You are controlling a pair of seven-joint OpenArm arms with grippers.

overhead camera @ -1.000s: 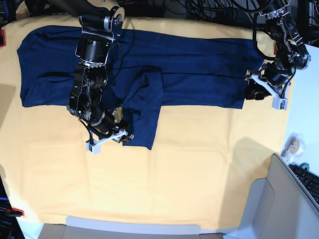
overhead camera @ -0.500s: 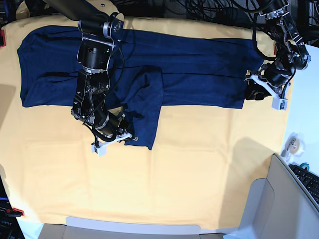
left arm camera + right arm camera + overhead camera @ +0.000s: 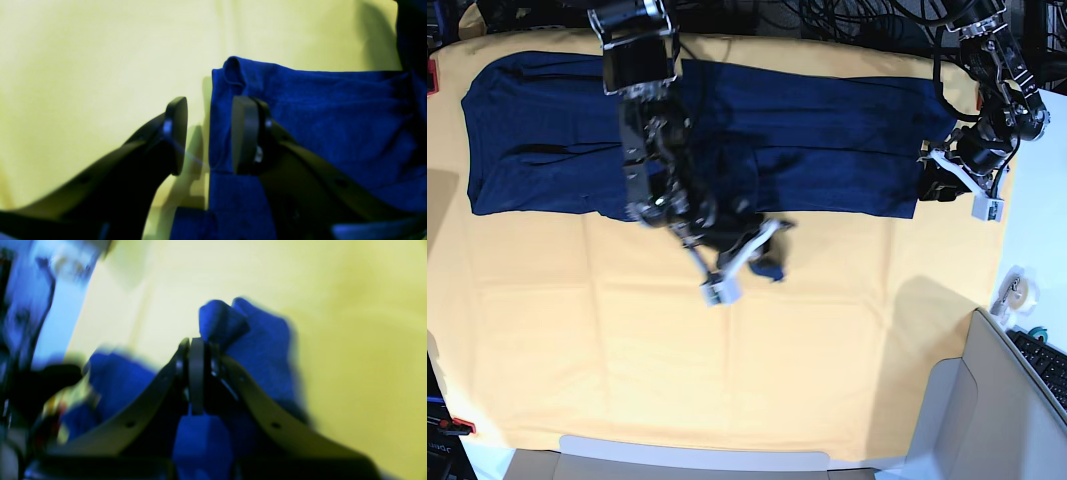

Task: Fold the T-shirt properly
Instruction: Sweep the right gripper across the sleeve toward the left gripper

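The dark navy T-shirt (image 3: 827, 140) lies spread across the far side of the table. My right gripper (image 3: 765, 262) is near the middle of the table, below the shirt's lower edge. It is shut on a bunched end of the sleeve (image 3: 233, 323), and in the right wrist view my right gripper (image 3: 196, 350) has its jaws pressed together on blue fabric. My left gripper (image 3: 932, 185) sits at the shirt's right end. In the left wrist view my left gripper (image 3: 210, 135) is open, and the T-shirt's edge (image 3: 300, 110) runs between the fingers.
A yellow-orange table cloth (image 3: 827, 350) covers the table. A grey box (image 3: 967, 420) stands at the front right corner, with a keyboard (image 3: 1047, 365) and a tape roll (image 3: 1017, 290) on the white surface beside it. Cables hang along the back edge.
My right gripper has shut on the sleeve end and swung toward my left gripper, dragging the sleeve off its earlier spot. The left arm has not moved.
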